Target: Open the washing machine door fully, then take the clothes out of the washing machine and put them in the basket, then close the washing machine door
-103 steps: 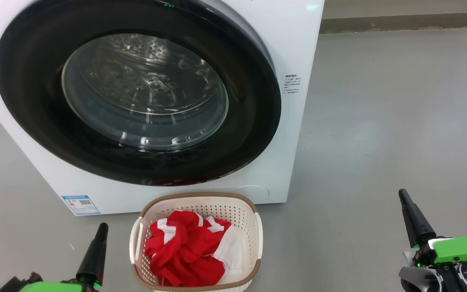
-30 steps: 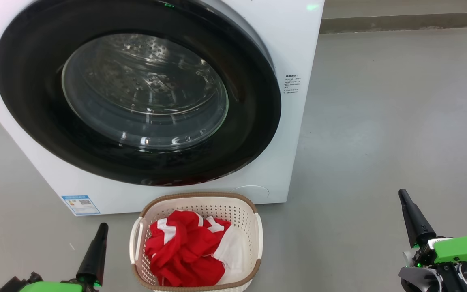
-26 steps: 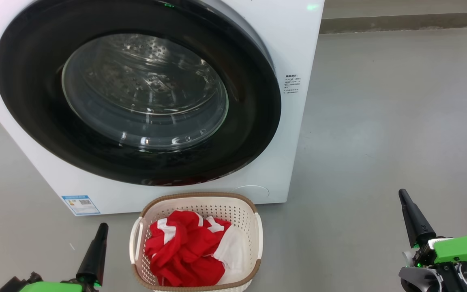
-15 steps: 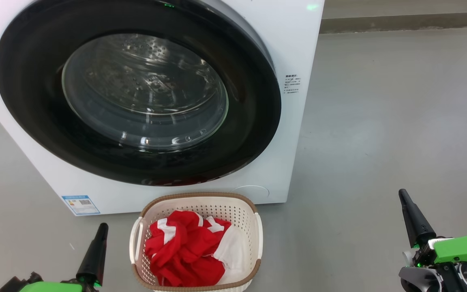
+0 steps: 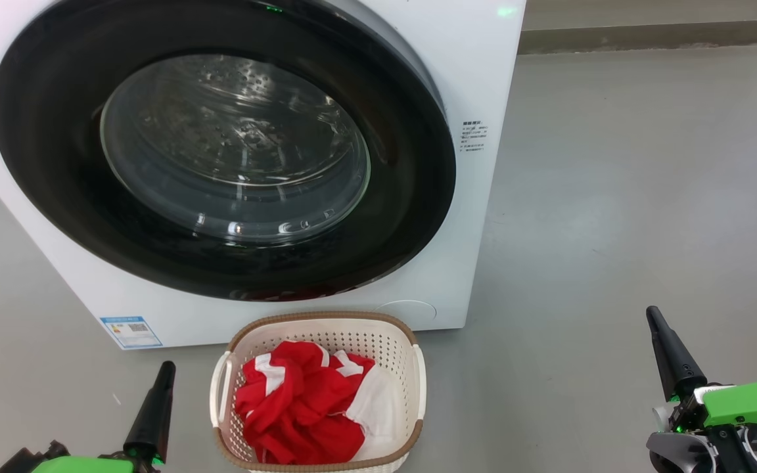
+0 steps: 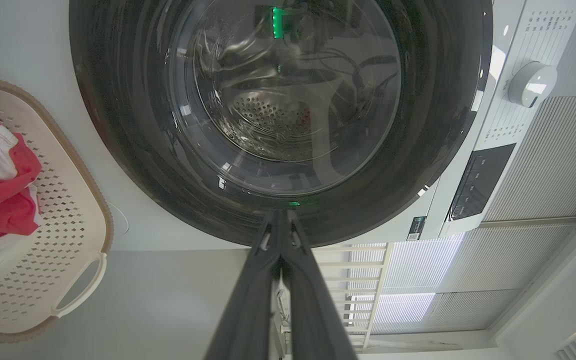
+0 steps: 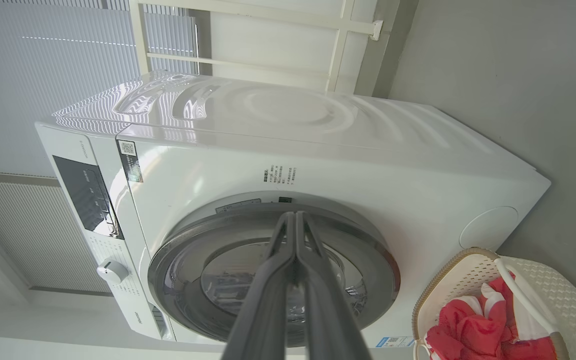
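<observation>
The white washing machine [image 5: 477,79] stands ahead with its black-rimmed washing machine door [image 5: 221,151] lying flat against its front, the steel drum visible through the glass. On the floor in front sits the cream basket [image 5: 326,326] holding the red and white clothes [image 5: 299,401]. My left gripper [image 5: 163,369] rests shut at the lower left beside the basket, holding nothing. Far to the right, my right gripper [image 5: 653,315] is also shut and empty. In the left wrist view the left gripper [image 6: 280,215] points at the door [image 6: 278,100]; in the right wrist view the right gripper [image 7: 294,216] does too.
Grey floor [image 5: 615,197] spreads to the right of the machine. A blue label [image 5: 130,331] is low on the machine's front. A control panel with a dial [image 6: 532,84] and a slatted wall [image 6: 553,165] appear in the left wrist view.
</observation>
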`<state>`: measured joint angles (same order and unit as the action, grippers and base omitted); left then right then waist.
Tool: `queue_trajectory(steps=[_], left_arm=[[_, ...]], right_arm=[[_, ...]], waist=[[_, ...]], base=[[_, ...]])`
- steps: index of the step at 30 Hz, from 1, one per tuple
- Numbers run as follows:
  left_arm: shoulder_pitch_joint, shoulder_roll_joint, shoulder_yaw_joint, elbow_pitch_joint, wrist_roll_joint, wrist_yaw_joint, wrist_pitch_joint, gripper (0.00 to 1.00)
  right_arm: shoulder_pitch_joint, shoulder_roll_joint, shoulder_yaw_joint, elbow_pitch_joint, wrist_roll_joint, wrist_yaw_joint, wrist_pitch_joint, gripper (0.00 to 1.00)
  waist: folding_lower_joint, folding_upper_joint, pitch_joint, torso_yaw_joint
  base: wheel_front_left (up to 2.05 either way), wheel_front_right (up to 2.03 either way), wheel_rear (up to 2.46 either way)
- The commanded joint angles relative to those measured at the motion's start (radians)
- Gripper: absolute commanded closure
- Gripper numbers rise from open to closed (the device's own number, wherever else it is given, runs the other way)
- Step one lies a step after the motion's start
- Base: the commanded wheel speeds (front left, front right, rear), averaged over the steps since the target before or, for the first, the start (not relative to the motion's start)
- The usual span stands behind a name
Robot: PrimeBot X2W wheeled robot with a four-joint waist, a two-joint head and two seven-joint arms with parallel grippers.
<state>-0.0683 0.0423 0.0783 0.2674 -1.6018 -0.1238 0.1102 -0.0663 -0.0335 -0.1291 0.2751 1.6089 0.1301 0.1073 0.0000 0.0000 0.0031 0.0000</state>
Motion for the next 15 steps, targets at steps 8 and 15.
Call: queue_trajectory(steps=[8, 15], left_arm=[[-0.04, 0.008, 0.035, -0.023, -0.007, -0.007, 0.003, 1.0], [-0.04, 0.008, 0.035, -0.023, -0.007, -0.007, 0.003, 1.0]], right_arm=[[-0.042, -0.017, 0.016, -0.03, 0.0, 0.001, 0.006, 1.0], [-0.042, -0.017, 0.016, -0.03, 0.0, 0.001, 0.006, 1.0]], waist=[[0.0, 0.0, 0.0, 0.0], [0.0, 0.0, 0.0, 0.0]], base=[[0.0, 0.0, 0.0], [0.0, 0.0, 0.0]])
